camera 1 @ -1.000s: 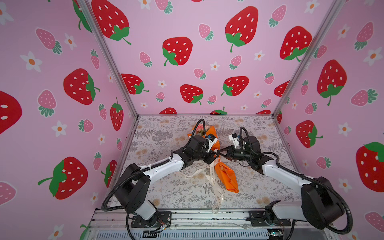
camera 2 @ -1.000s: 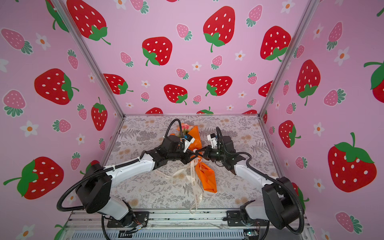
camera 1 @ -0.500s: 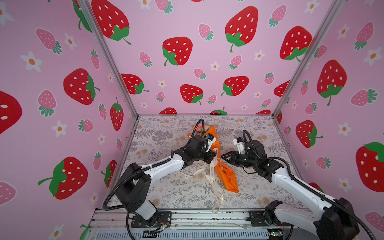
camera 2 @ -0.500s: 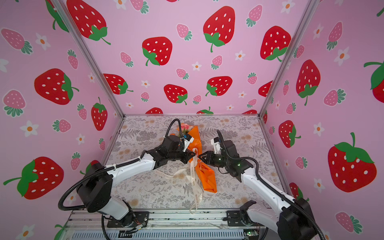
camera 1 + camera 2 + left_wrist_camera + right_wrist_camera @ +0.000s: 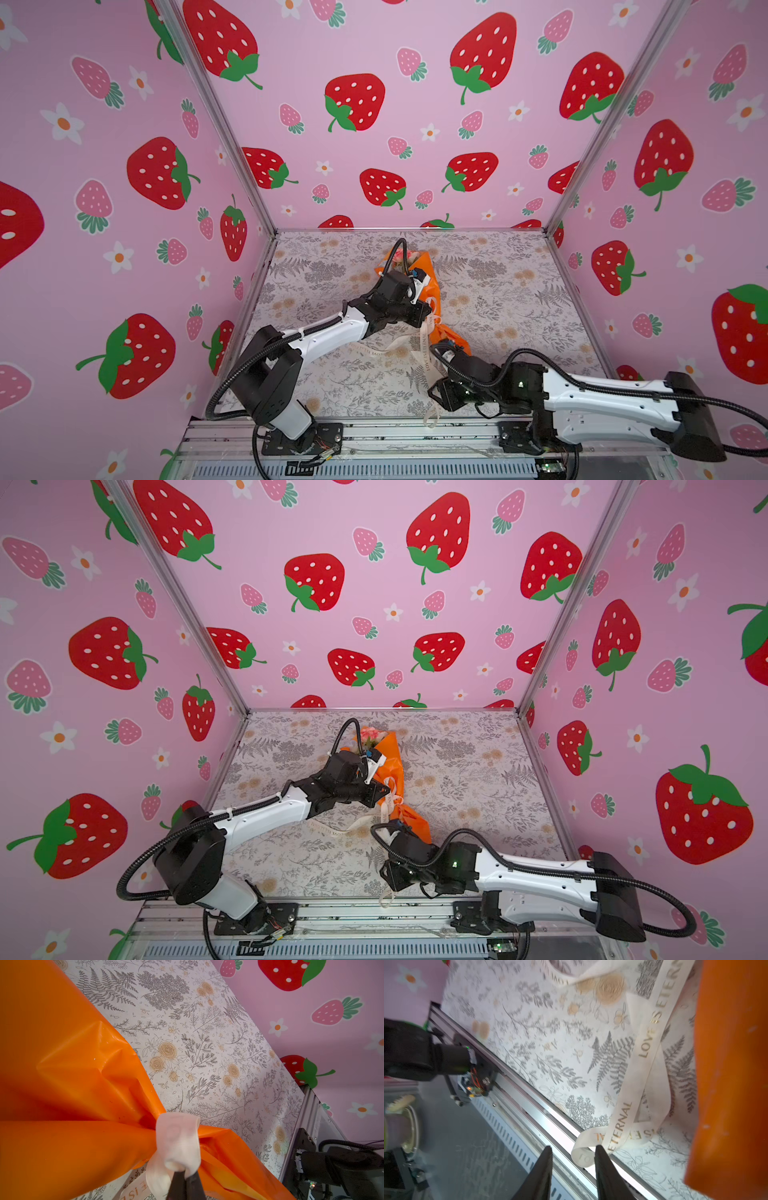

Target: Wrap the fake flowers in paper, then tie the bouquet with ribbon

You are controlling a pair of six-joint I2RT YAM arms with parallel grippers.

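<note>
The bouquet of fake flowers (image 5: 405,258) (image 5: 370,735) lies on the table in orange wrapping paper (image 5: 424,282) (image 5: 83,1076), only its pink heads showing at the far end. A cream printed ribbon (image 5: 176,1138) is wound round the wrap's neck, and its tails (image 5: 426,357) (image 5: 641,1049) trail to the front edge. My left gripper (image 5: 428,316) (image 5: 384,789) (image 5: 185,1178) is shut on the ribbon's loop at the neck. My right gripper (image 5: 436,401) (image 5: 388,881) (image 5: 574,1148) hangs open over the front rail, with the curled ribbon end beside one finger (image 5: 602,1159).
The floral table sheet (image 5: 519,299) is boxed in by pink strawberry walls on three sides. A metal rail (image 5: 374,432) (image 5: 529,1093) runs along the front edge, with both arm bases bolted to it. The wrap's lower end (image 5: 726,1064) lies close beside the right gripper.
The right gripper let go at the bouquet's neck, opened and drew back to the front edge by the ribbon tails. The left gripper closed on the ribbon loop and stayed there.
</note>
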